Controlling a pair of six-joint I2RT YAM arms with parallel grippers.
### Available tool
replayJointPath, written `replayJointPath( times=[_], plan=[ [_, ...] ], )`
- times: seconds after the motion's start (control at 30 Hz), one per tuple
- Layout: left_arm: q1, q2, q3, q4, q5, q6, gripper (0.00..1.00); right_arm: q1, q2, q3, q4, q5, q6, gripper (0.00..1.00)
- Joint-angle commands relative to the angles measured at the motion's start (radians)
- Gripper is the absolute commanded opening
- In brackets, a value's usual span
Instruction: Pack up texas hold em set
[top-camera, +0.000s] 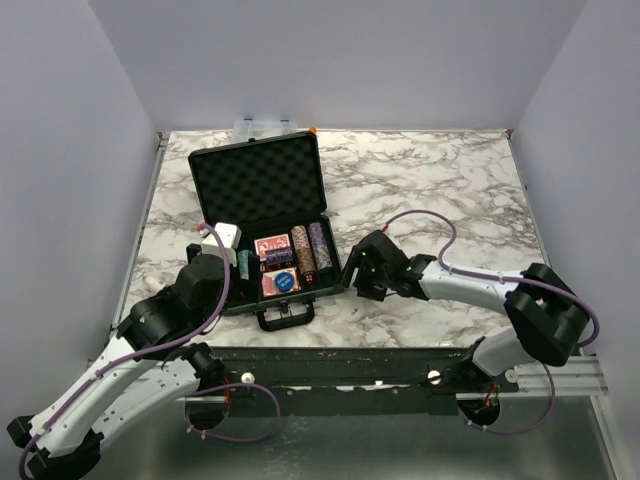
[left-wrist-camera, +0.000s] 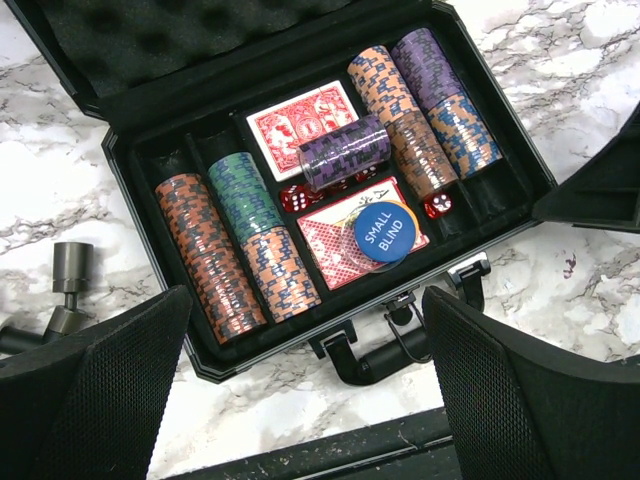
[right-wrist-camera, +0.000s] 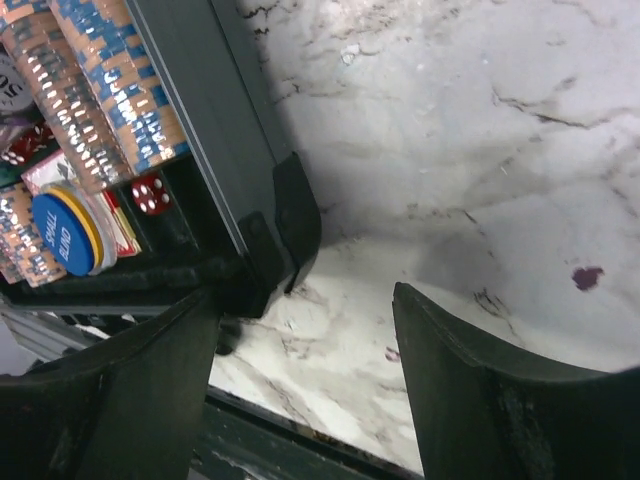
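Black briefcase (top-camera: 258, 180) open (foam-lined), chip stacks (left-wrist-camera: 215, 262) inside

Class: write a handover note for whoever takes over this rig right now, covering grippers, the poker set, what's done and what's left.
Left gripper: open, empty, over the left end of the briefcase.
Right gripper: open, empty, at its right front corner.
Briefcase stands open. Inside: chip stacks, two card decks, blue button, dice; one purple chip roll lies across the middle.
Done: all visible pieces are in.
Left: perhaps seat the purple chip roll, then close and latch.
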Motion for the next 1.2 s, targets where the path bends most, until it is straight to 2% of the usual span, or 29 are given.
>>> replayJointPath(
  times=[0.0, 0.1, 0.2, 0.37, 0.47, 0.53, 0.63, 0.9, 1.17],
  plan=[
    [0.004, -0.011, -0.008, -0.004, -0.007, 0.013, 0.97, 0.002, 0.075, 0.006, 0.098, 0.035, 0.076, 0.71],
    [0.004, -0.010, -0.010, -0.001, -0.007, 0.012, 0.97, 0.002, 0.117, 0.023, 0.121, 0.015, 0.072, 0.70],
    [0.004, -0.009, -0.008, -0.002, -0.006, 0.014, 0.97, 0.001, 0.135, 0.028, 0.119, 0.021, 0.070, 0.62],
    [0.004, -0.007, -0.008, -0.001, -0.006, 0.013, 0.97, 0.000, 0.124, 0.026, 0.086, 0.059, 0.071, 0.42],
    [0.004, -0.007, -0.008, -0.001, -0.005, 0.014, 0.96, -0.007, 0.100, 0.028, 0.061, 0.092, 0.052, 0.34],
    [0.004, -0.008, -0.008, -0.001, -0.005, 0.014, 0.96, -0.021, 0.086, 0.027, 0.051, 0.106, 0.030, 0.23],
    [0.004, -0.008, -0.009, 0.000, -0.004, 0.014, 0.97, -0.059, 0.074, 0.033, 0.039, 0.115, -0.039, 0.14],
    [0.004, -0.004, -0.008, 0.000, -0.001, 0.015, 0.97, -0.145, 0.123, 0.109, 0.009, 0.167, -0.285, 0.12],
    [0.004, -0.007, -0.010, 0.002, -0.001, 0.019, 0.96, -0.195, 0.264, 0.308, -0.074, 0.293, -0.522, 0.14]
  ],
)
